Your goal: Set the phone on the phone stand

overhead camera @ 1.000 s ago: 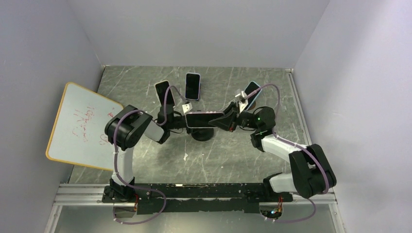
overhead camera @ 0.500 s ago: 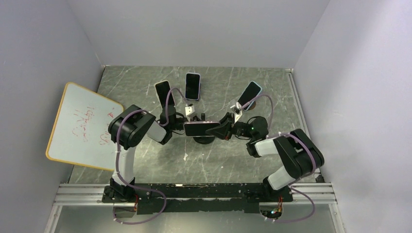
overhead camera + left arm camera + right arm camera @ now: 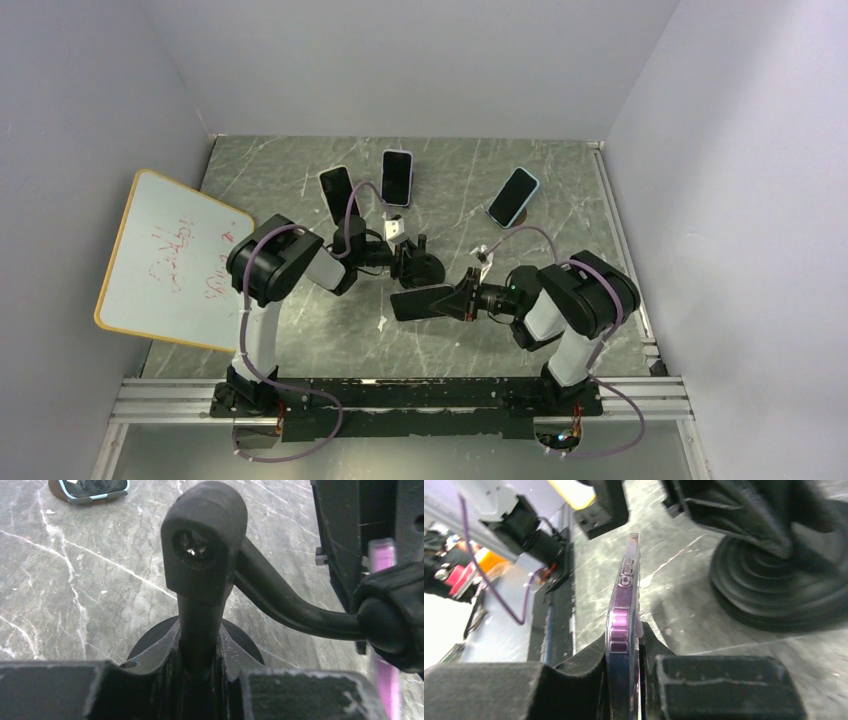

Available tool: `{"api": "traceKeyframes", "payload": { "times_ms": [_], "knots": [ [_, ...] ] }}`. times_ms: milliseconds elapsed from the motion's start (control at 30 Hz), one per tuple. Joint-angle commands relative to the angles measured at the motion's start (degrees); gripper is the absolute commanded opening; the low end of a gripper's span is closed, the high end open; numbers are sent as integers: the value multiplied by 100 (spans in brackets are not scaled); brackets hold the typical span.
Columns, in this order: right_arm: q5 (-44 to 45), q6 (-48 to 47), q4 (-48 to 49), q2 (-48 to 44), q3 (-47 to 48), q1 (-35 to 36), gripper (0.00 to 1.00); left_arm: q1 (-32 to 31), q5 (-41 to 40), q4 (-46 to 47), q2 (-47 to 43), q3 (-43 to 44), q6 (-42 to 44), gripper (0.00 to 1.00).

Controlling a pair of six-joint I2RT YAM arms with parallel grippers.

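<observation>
Stand (image 3: 428, 268): my left fingers (image 3: 405, 262) are clamping shut around its upright stem at mid desk (image 3: 560, 190).
Phone (image 3: 415, 301): my right fingers (image 3: 455, 298) are pinching it edge-on, closed tight on it, just on the near side of the stand.
Far side: three other phones (image 3: 397, 177) are sitting there.

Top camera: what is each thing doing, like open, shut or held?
Phone: held by its end in right gripper, off the stand.
Phone stand: upright, empty, clamped by left gripper.
Left gripper: shut on phone stand.
Right gripper: shut on phone.
Whiteboard: tilted, red writing on it.
</observation>
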Motion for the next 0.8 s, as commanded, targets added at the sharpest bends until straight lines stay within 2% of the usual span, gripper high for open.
{"api": "traceKeyframes", "payload": {
  "times_ms": [0, 67, 200, 267, 400, 467, 633, 767],
  "knots": [
    [794, -387, 1707, -128, -48, -57, 0, -139, 412, -1021, 219, -187, -333, 5],
    [717, -243, 1709, -216, 87, -57, 0, -139, 387, -1063, 233, -164, -298, 5],
    [547, 342, 1461, -1143, 499, 101, 0, -131, 210, -1388, 258, -77, -114, 5],
    [339, 201, 633, -1827, 793, 283, 0, -119, 129, -1444, 298, -37, -82, 5],
    [123, -668, -1392, -2815, 1304, 530, 0, -70, 51, -1389, 306, -34, -116, 5],
    [102, -872, -1893, -3100, 1423, 555, 0, -69, 56, -1377, 312, -14, -123, 5],
    [820, -1616, -2435, -3551, 1416, 525, 0, -67, 113, -1096, 366, -80, -336, 5],
    [1077, -1738, -1931, -3205, 1373, 347, 0, -76, 273, -838, 455, -78, -582, 5]
  ]
}}
